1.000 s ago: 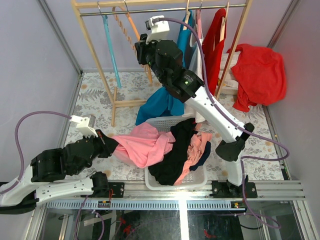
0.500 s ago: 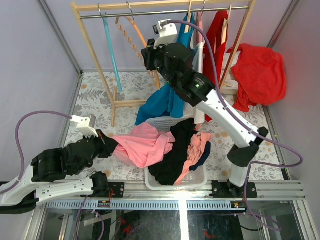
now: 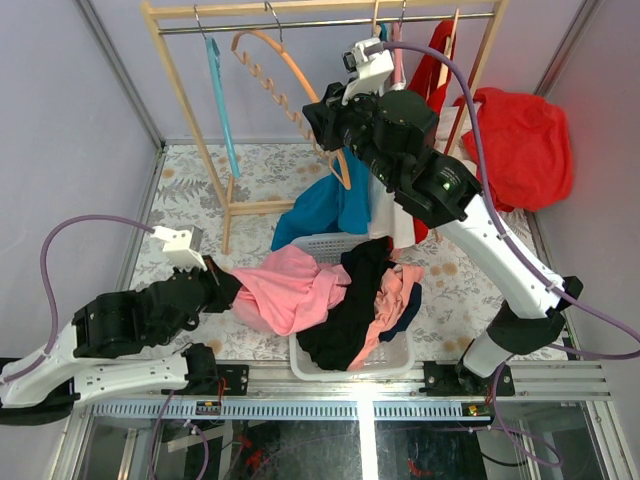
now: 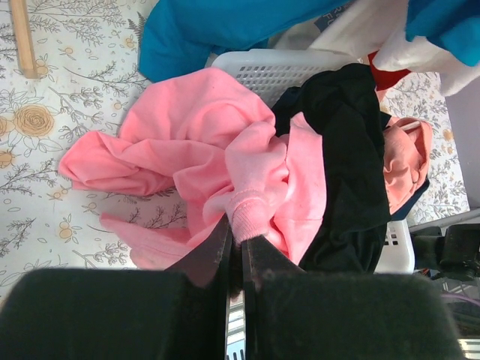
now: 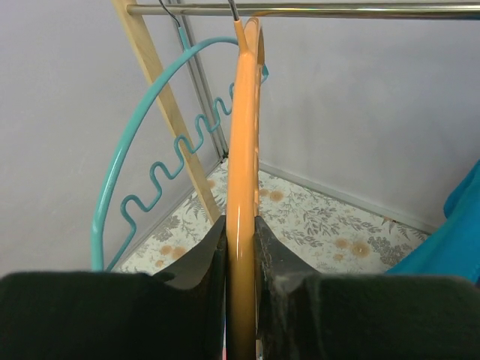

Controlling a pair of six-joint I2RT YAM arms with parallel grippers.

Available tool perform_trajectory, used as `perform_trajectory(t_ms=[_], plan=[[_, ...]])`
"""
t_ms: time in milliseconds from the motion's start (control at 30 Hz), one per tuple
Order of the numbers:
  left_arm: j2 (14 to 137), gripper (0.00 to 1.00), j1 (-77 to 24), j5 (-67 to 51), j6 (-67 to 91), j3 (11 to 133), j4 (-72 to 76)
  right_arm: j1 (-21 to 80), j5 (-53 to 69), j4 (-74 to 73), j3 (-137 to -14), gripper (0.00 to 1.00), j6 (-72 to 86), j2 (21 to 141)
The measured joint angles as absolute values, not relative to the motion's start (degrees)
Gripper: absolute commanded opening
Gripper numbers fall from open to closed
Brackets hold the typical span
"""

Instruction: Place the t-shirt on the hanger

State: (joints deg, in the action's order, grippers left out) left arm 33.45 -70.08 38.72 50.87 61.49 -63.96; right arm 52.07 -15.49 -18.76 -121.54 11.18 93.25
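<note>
Lower left: left gripper (image 4: 236, 231) clamped on a fold of the t-shirt (image 3: 290, 290), which is bunched over the basket (image 3: 322, 243) rim. Upper centre: right gripper (image 5: 240, 225) clamped on the hanger (image 5: 241, 135), hooked on the rail (image 3: 300, 22). Both grasped; threading not yet begun.

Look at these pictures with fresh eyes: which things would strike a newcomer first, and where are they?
The pink t-shirt stands out most, spilling leftward from the white basket onto the flowered mat, the left gripper shut on a fold. At the back, the right gripper clamps the orange hanger by the clothes rail, beside a teal hanger. A red garment hangs at the far right.
</note>
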Motion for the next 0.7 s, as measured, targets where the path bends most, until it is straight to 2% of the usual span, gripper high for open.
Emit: perform_trajectory(t_ms=[200,300,533,700], plan=[[35.8,0.00,-70.1,38.9,50.9,62.8,-63.9,52.0,-15.5,-19.1,-122.5,0.00,9.8,94.7],[36.6,0.00,-70.1,39.0,50.9,62.9,-63.9,52.0,-15.4,-18.8,-119.3,0.00,9.5,93.5],[39.4,0.00,-70.1,39.4,50.9,62.9,-63.8,51.9,-13.6,-19.9,-105.5,0.00,9.5,84.4],[42.9,0.00,-70.1,39.5,50.6,63.4,-62.4,51.9,-11.0,-20.6,-96.9,0.00,10.4,73.6]])
